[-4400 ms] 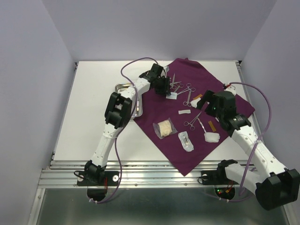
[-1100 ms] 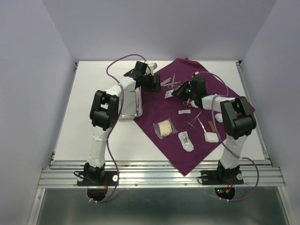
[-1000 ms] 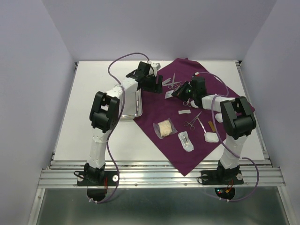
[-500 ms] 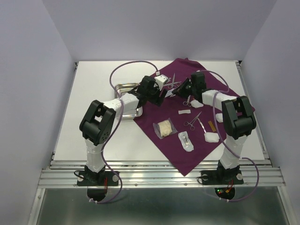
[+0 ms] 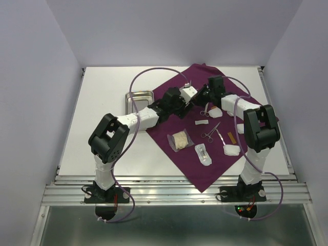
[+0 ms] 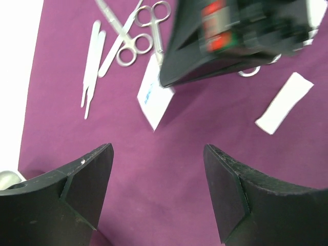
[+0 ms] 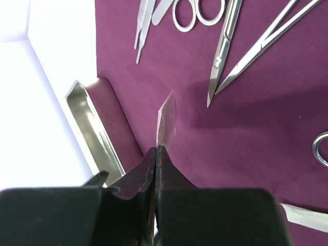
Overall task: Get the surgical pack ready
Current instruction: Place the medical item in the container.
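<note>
The plum-purple cloth (image 5: 210,174) lies spread on the table. My right gripper (image 7: 156,151) is shut on the edge of a thin clear packet (image 7: 166,118) and holds it just above the cloth (image 7: 246,128). Nothing sits between the open fingers of my left gripper (image 6: 158,148), which hovers over bare cloth (image 6: 169,205) facing the packet (image 6: 156,97). Steel scissors (image 6: 133,36) and slim forceps (image 6: 92,61) lie beyond it. The steel tray (image 5: 138,96) sits at the cloth's left edge, partly behind my left arm.
Nearer on the cloth lie a packet with a tan pad (image 5: 180,140), a small clear packet (image 5: 203,154), white gauze (image 5: 230,149), ring-handled clamps (image 5: 210,133) and a white strip (image 5: 201,123). Pointed instruments (image 7: 225,46) lie right of the held packet. The two wrists stand close together.
My left arm has swung right from the tray to over the cloth, close to the right gripper, its jaws staying wide. The right gripper has stayed shut on the packet, shifting only slightly.
</note>
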Robot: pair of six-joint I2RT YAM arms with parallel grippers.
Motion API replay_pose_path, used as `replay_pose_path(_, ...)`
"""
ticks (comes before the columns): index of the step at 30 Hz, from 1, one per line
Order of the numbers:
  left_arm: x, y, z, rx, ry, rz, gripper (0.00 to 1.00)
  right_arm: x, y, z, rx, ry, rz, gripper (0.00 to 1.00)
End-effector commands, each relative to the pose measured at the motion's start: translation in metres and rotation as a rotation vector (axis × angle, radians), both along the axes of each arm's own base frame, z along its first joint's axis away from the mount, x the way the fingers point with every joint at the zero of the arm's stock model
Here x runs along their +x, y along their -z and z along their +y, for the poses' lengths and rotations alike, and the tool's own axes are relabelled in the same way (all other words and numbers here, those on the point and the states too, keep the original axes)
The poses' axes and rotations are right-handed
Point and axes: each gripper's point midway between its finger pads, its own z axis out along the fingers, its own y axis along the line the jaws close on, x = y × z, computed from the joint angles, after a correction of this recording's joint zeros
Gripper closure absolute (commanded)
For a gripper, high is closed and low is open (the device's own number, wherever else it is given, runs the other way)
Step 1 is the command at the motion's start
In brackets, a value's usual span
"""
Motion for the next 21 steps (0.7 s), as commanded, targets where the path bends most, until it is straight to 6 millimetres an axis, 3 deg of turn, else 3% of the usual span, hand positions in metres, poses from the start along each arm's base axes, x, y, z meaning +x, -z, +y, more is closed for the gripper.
replay_pose_path(1, 0.006, -0.029, -0.008, 0.018, -0.005, -0.133, 0.17, 0.005, -0.030, 0.002, 0.039, -0.002, -0.035, 0.99)
replay_pose_path(7, 0.000, -0.027, -0.018, 0.038, 0.017, -0.144, 0.16, 0.004, -0.034, 0.003, 0.051, -0.008, -0.035, 0.99)
replay_pose_path(12, 0.004, -0.016, -0.018, 0.091, -0.011, -0.159, 0.16, 0.002, -0.043, 0.006, 0.073, -0.017, -0.041, 0.99)
replay_pose_path(21, 0.007, -0.014, -0.020, 0.099, -0.017, -0.169, 0.19, -0.001, -0.055, 0.003, 0.095, -0.019, -0.054, 0.99)
